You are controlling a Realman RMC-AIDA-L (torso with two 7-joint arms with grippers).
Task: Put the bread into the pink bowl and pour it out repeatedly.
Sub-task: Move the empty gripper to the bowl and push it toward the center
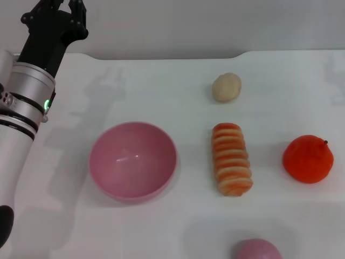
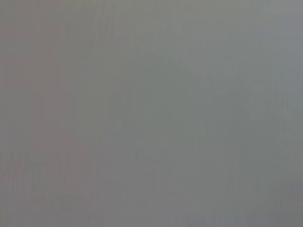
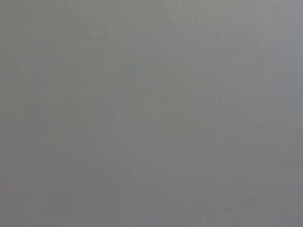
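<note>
One hand is in view: the left hand (image 1: pixel 63 6), raised at the far left corner of the surface (image 1: pixel 161 226), forearm angled up and away, well apart from everything. We cannot tell whether its fingers are spread. The bread (image 1: pixel 232 158) lies flat just right of the empty pink bowl (image 1: pixel 133 161). We judge a grasp across the loaf's middle safest. We see no right hand.

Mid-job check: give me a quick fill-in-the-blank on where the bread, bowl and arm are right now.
1. The pink bowl is ___ inside.
2. The bread lies on the table between the bowl and the ___ fruit.
3. The only arm in the head view is the ___ one, its gripper raised at the table's far corner.

Missing words: empty; orange; left
</note>
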